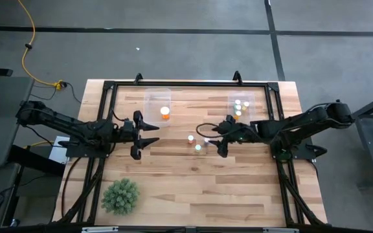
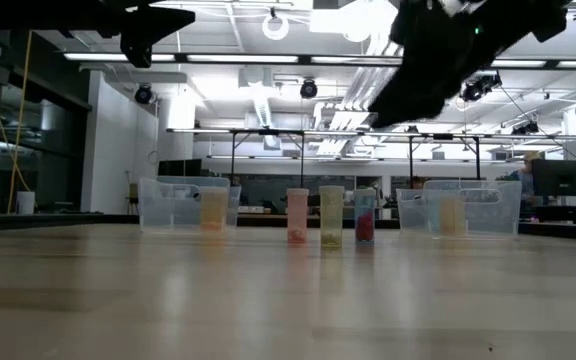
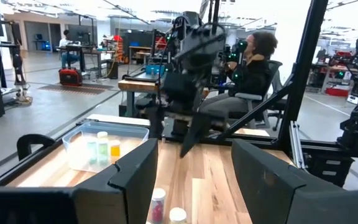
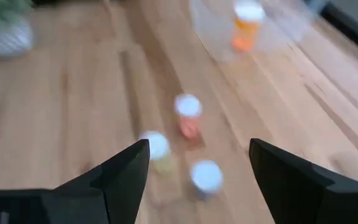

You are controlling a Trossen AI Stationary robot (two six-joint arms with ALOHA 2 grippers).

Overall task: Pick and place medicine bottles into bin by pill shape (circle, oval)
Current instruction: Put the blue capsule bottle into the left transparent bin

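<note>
Three medicine bottles [image 1: 197, 140] stand upright in a loose cluster at mid-table, close together but apart. In the low view they show as a pinkish bottle [image 2: 297, 216], a yellowish-green one [image 2: 331, 216] and a darker one with red at its base [image 2: 365, 215]. They look like small, light, rigid plastic with smooth walls, so probably slippery and easy to tip. The best hold is likely across the body just under the white cap, fingers squarely on either side.

The right gripper [image 1: 221, 138] hangs just beside the cluster, above the tabletop, fingers spread wide and holding nothing. Its wrist view looks down on the three caps, with the pink-bodied one [image 4: 188, 115] farthest out.

The left gripper [image 1: 149, 134] waits well to the left, near the left bin [image 1: 149, 98], fingers apart and empty.

That left bin holds a single orange bottle [image 1: 165, 113]. The right bin [image 1: 258, 102] already carries several pale and amber bottles [image 1: 241, 107].

What stands in the way? Mostly the neighbours: the three sit so close that a finger coming down on one could knock another over. The green spiky plant [image 1: 120, 196] sits well clear at the near left of the wooden table [image 1: 193, 188], and a seated person [image 3: 253, 68] is beyond the table.
</note>
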